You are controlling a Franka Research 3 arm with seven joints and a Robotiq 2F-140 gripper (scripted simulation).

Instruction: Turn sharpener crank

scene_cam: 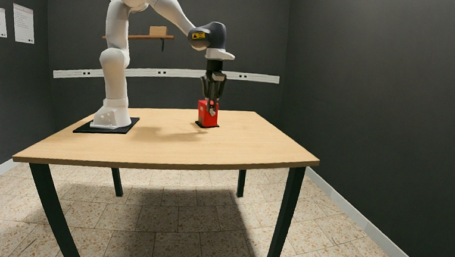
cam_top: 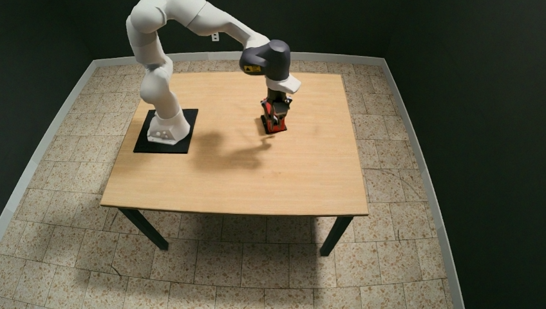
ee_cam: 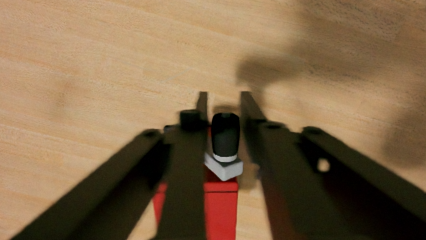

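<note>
A red pencil sharpener (cam_top: 277, 116) on a black base stands on the wooden table, right of the middle; it also shows in the exterior view (scene_cam: 207, 115) and in the wrist view (ee_cam: 220, 210). Its crank has a grey arm and a black knob (ee_cam: 225, 135) on the side that faces the table's front. My gripper (ee_cam: 223, 106) hangs straight down over the sharpener (scene_cam: 212, 103). The knob lies between the fingers. The fingers stand slightly apart, with a narrow gap on the knob's left side, so they do not clamp it.
The arm's base (cam_top: 167, 128) stands on a black plate at the table's left. A shelf with a small box (scene_cam: 157, 30) hangs on the back wall, far from the arm's reach here.
</note>
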